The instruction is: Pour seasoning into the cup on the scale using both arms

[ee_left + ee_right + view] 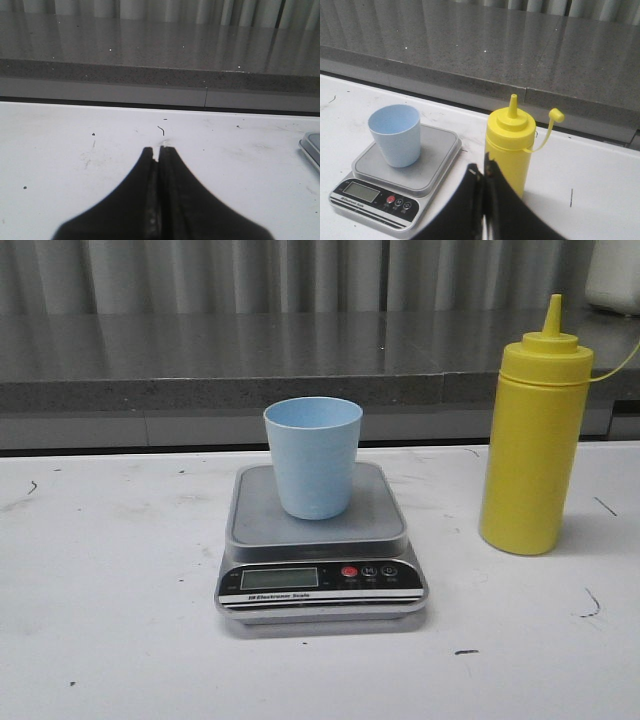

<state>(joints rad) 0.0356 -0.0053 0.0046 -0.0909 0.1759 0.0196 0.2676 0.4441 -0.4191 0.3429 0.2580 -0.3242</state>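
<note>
While cup sits upright on scale platform, seasoning bottle stands upright on table to scale's right, apart from it, tethered nozzle cap hanging off. Right gripper just before bottle, fingers pressed together, holding nothing; nearer arm. Left gripper likewise closed, empty, over bare table, scale edge off to its side.

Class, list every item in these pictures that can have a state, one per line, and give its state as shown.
Cup: upright on the scale's platform, looks empty.
Scale: flat on the table, display reading not legible.
Seasoning bottle: upright on the table beside the scale, nozzle uncapped, small cap hanging on its tether.
Left gripper: shut, holding nothing.
Right gripper: shut, holding nothing, near the bottle.
</note>
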